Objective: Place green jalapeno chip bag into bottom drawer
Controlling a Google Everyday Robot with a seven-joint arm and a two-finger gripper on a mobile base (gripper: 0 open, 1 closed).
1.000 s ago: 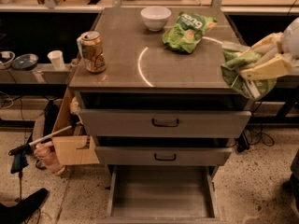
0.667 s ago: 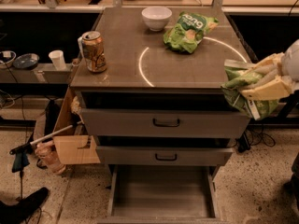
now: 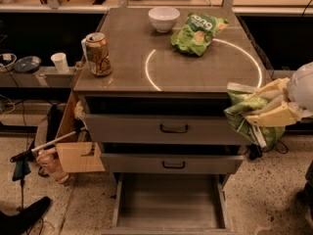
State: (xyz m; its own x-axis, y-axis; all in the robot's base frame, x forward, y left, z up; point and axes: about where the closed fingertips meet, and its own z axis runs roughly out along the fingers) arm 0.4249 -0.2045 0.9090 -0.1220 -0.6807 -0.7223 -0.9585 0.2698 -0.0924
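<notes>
Green jalapeno chip bag (image 3: 235,114) is hanging clamped between the cream fingers of the gripper (image 3: 252,114) just off the cabinet's (image 3: 195,70) right edge, level with the top drawer (image 3: 146,129), while the bottom drawer (image 3: 168,202) is standing pulled open below.

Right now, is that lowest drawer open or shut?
Open: the bottom drawer is pulled out. The claw holds the green jalapeno chip bag right of the cabinet.

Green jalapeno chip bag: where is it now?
Camera view, right side: green jalapeno chip bag clamped in the gripper beside the top drawer, above-right of the bottom drawer.
</notes>
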